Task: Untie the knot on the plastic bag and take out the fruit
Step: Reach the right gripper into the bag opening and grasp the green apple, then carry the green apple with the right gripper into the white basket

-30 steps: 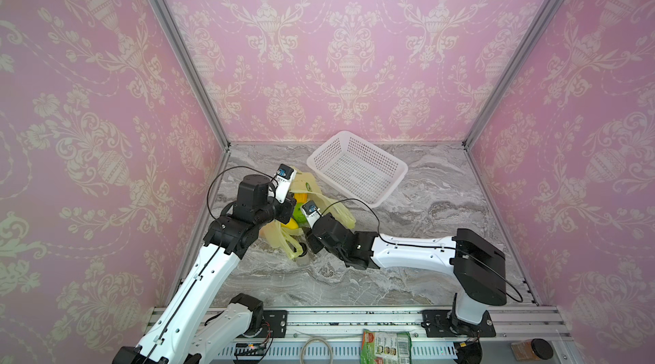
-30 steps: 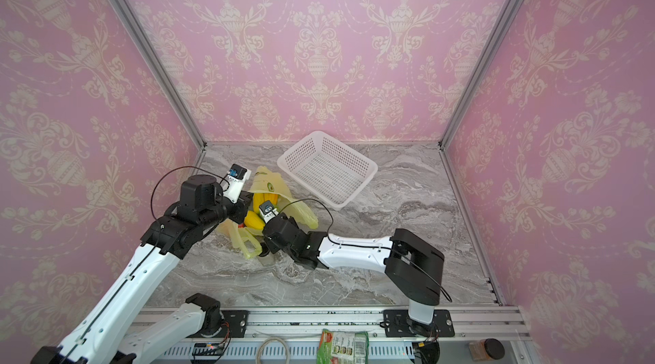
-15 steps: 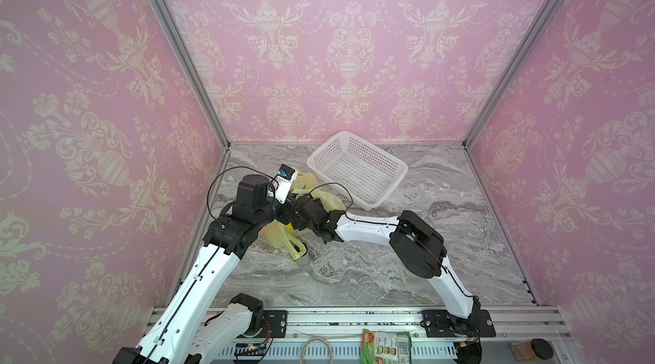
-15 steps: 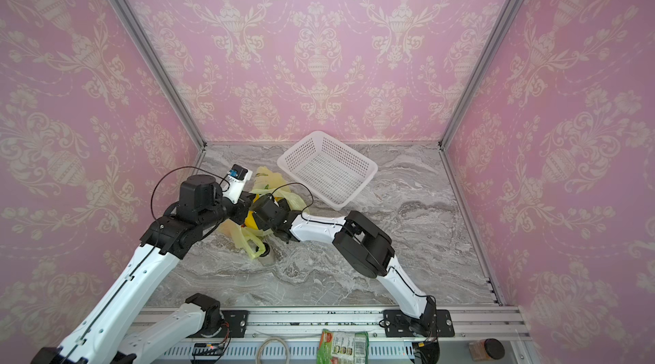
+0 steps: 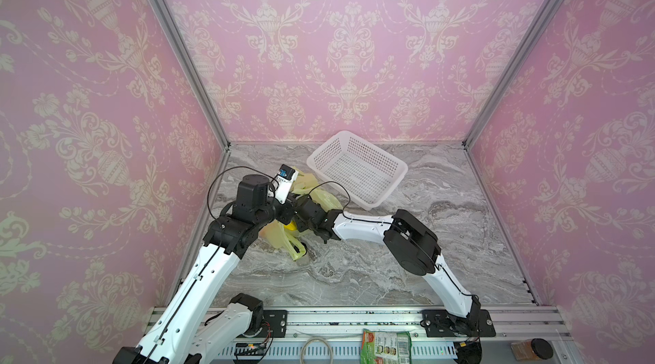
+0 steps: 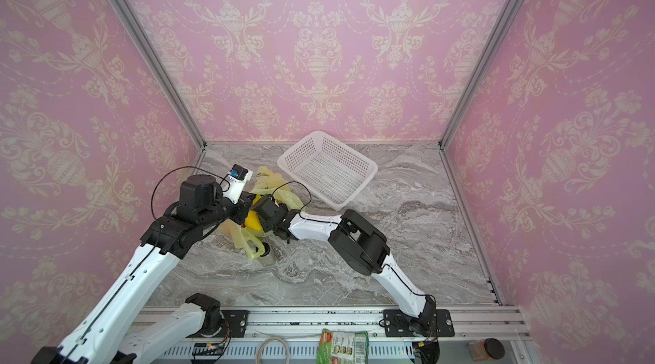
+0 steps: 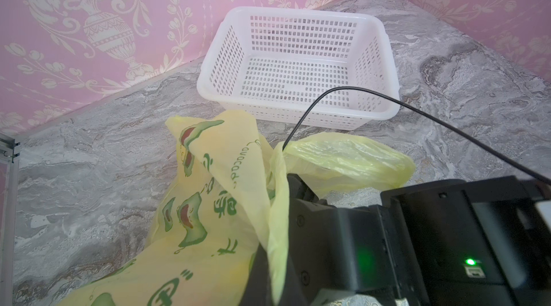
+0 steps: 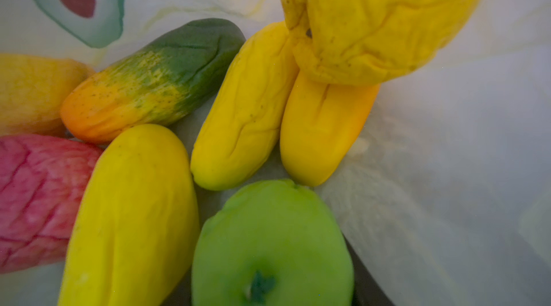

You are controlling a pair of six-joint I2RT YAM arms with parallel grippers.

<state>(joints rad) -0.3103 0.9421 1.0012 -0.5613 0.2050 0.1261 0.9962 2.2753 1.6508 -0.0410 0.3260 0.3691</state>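
My left pincer (image 5: 283,215) is pressed fully together with the film of the plastic bag (image 5: 280,238) nipped in it. In the left wrist view the bag (image 7: 208,215) rises taut toward the lens. My right pincer (image 5: 299,222) reaches across the middle and is sunk in the bag's mouth, just beside the left one. Its jaws stand about half open, most likely stopped by something between them.

The bag sits near the left edge of the worktop (image 5: 390,266), about midway between front and back, with one tail trailing toward the front. The white basket (image 5: 404,167) stands toward the back edge, just beside the bag. I cannot tell whether the two touch.

Both top views give only a sliver of yellow fruit (image 6: 253,220) between the two pincers. Only the right wrist view looks inside the bag. It shows a green apple (image 8: 268,245), several yellow oblong ones (image 8: 247,105), a green-orange one (image 8: 155,81) and a pink-red one (image 8: 35,200). A wrinkled yellow one (image 8: 372,21) is nearest the lens, and all of them are crowded together on the pale film.

The left wrist view shows the avocado print on the bag, the basket (image 7: 298,11) with its perforated walls, and the black housing of my right arm (image 7: 462,245) with a green light.
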